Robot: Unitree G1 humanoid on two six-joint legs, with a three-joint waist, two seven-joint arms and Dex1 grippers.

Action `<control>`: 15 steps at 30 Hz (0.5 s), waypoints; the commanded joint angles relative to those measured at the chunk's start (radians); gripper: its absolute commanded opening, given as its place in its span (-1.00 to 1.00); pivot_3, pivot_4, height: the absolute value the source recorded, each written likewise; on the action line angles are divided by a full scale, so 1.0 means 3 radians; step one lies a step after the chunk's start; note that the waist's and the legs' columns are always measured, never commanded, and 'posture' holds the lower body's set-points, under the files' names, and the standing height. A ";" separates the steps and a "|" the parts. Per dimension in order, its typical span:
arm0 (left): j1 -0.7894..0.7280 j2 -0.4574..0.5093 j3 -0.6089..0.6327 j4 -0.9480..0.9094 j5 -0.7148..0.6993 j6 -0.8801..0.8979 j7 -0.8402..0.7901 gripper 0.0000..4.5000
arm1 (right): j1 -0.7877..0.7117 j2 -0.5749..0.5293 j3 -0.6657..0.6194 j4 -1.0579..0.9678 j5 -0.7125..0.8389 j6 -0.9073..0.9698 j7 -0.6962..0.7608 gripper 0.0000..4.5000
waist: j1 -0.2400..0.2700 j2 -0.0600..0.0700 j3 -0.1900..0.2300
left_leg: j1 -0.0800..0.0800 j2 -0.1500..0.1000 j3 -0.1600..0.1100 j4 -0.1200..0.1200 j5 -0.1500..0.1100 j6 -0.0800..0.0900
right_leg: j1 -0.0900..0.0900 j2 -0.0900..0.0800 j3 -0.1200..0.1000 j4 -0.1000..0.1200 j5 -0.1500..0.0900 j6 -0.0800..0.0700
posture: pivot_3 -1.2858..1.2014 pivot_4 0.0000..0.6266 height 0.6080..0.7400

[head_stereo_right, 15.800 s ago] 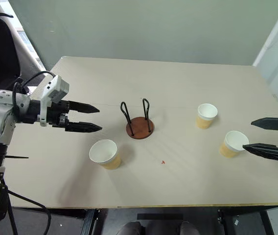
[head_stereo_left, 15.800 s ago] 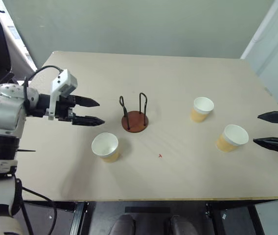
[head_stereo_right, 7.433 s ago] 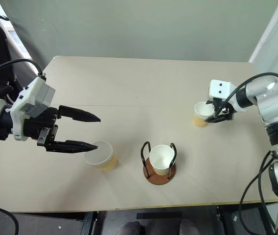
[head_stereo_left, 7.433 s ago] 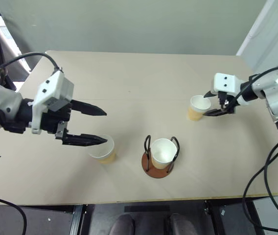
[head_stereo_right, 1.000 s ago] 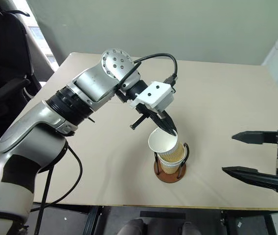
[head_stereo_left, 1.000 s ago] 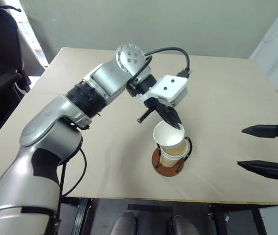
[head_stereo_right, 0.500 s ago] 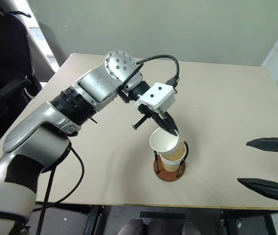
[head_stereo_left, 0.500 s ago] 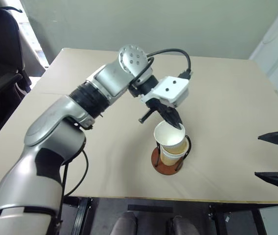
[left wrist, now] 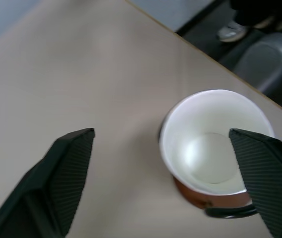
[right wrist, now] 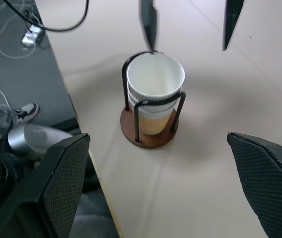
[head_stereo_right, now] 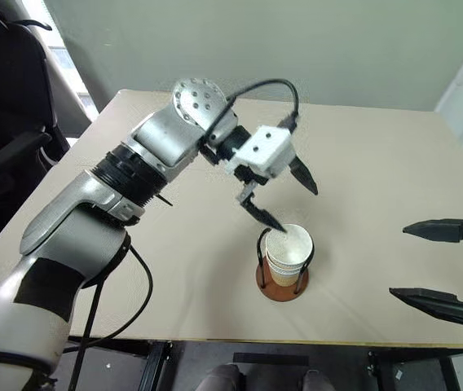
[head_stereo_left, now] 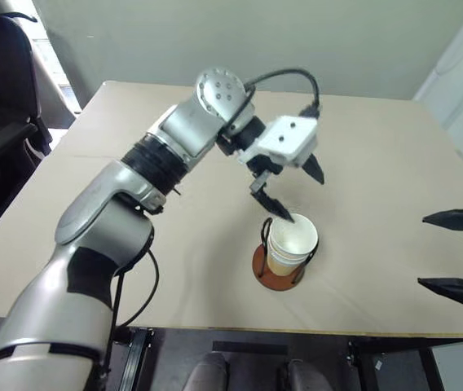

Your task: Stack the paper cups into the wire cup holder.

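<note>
You are finishing the last placing step: the paper cups are sitting nested in the wire holder at the counter's six o'clock edge. Your left hand is hanging wide open and empty at their twelve o'clock; your right hand is waiting open at three. Next, you are lifting the left hand clear.

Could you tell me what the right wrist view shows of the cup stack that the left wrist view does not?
Right wrist view: the sides of the nested paper cups, both upright loops of the wire cup holder, its whole round base, and the open left claw above.
Left wrist view: straight down into the top cup, to its bottom.
Both: the top cup's white rim, the table.
</note>
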 commanded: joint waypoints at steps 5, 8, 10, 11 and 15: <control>0.0461 0.0963 0.0922 0.0068 0.0019 0.0530 -0.0080 0.99 | -0.0140 -0.0189 0.0394 0.0505 -0.0238 -0.0254 0.0157 1.00 | -0.0083 0.0019 -0.0010 | 0.0009 0.0001 0.0009 -0.0005 0.0000 -0.0001 | -0.0003 0.0006 0.0003 0.0000 -0.0005 0.0007 | 0.03 -0.52 1.00; 0.0805 0.1447 0.1031 -0.0308 -0.0243 0.0920 -0.0114 0.99 | -0.0155 -0.0236 0.0405 0.0691 -0.0314 -0.0278 0.0301 1.00 | -0.0120 0.0018 -0.0009 | 0.0026 0.0002 0.0034 -0.0025 0.0000 -0.0001 | -0.0007 0.0015 0.0003 0.0000 -0.0009 0.0010 | 0.03 -0.52 1.00; 0.1174 0.1827 0.1223 -0.0674 -0.0415 0.1228 -0.0114 0.99 | -0.0028 -0.0258 0.0505 0.0756 -0.0504 -0.0330 0.0405 1.00 | -0.0090 0.0014 -0.0008 | 0.0023 -0.0001 0.0026 -0.0021 0.0000 0.0000 | -0.0008 0.0015 0.0001 -0.0004 -0.0010 0.0011 | 0.03 -0.52 1.00; 0.1342 0.1970 0.1345 -0.0837 -0.0429 0.1401 -0.0112 0.99 | 0.0041 -0.0271 0.0531 0.0774 -0.0600 -0.0370 0.0486 1.00 | -0.0076 0.0013 -0.0009 | 0.0022 -0.0005 0.0020 -0.0022 0.0000 0.0001 | -0.0009 0.0013 0.0002 -0.0007 -0.0010 0.0011 | 0.03 -0.52 1.00; 0.1810 0.2298 0.1729 -0.1248 -0.0510 0.1836 -0.0036 0.99 | 0.0031 -0.0325 0.0562 0.0925 -0.0721 -0.0458 0.0644 1.00 | -0.0042 0.0011 -0.0009 | 0.0022 -0.0009 -0.0007 -0.0022 0.0000 0.0001 | -0.0001 0.0000 0.0001 -0.0004 -0.0018 -0.0008 | 0.03 -0.52 1.00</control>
